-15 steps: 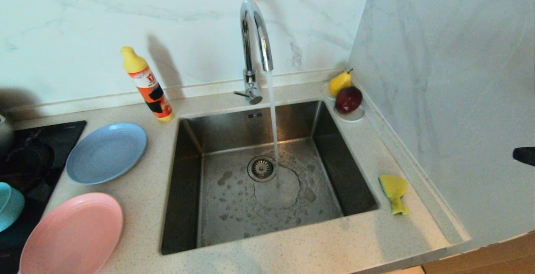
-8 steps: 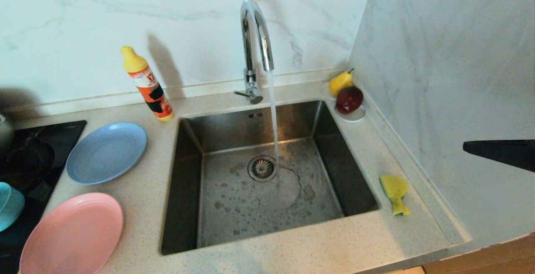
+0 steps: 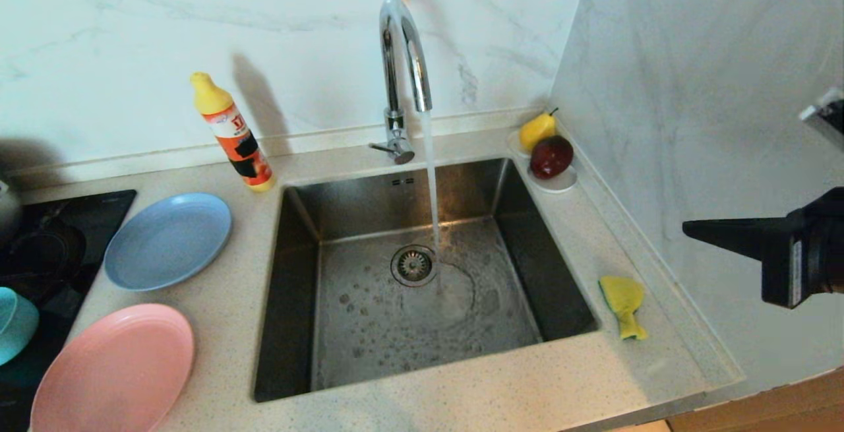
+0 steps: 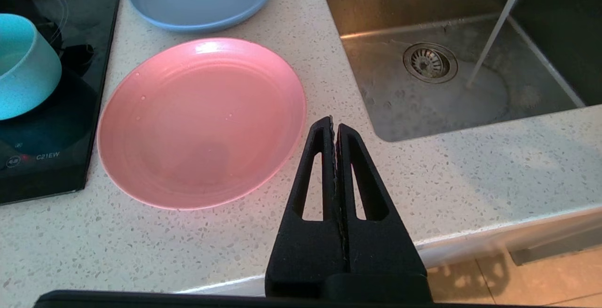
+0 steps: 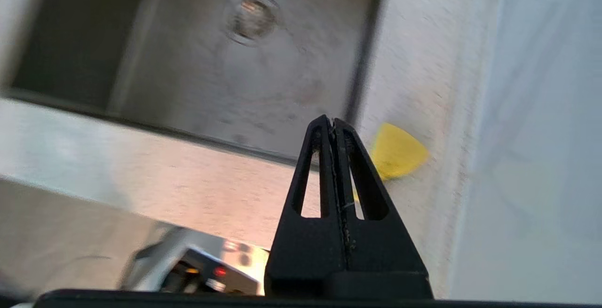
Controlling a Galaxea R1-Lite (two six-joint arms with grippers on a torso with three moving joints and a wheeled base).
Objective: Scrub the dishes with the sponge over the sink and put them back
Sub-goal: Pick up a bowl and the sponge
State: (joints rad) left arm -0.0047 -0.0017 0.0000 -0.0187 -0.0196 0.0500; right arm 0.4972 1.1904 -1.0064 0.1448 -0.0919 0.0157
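A yellow sponge (image 3: 622, 300) with a green edge lies on the counter right of the steel sink (image 3: 422, 346); water runs from the chrome tap (image 3: 403, 56) into it. My right gripper (image 3: 689, 227) reaches in from the right, raised above the counter, shut and empty; the sponge (image 5: 397, 150) shows just beyond its tips (image 5: 333, 121). Left of the sink lie the light-blue plate (image 3: 168, 239) and the pink plate (image 3: 115, 369), with the teal bowl (image 3: 14, 323) on the hob. My left gripper (image 4: 334, 124) hangs shut at the counter's front edge beside the pink plate (image 4: 200, 120).
An orange detergent bottle (image 3: 234, 134) leans behind the sink's left corner. A white saucer (image 3: 557, 185) with a pear and a dark red fruit sits at the back right corner. A marble wall (image 3: 712, 122) rises close along the right. The black hob (image 3: 46, 241) is at far left.
My right arm has come into the head view from the right edge and its shut gripper now reaches further left, above the counter near the sponge. The left arm has not moved.
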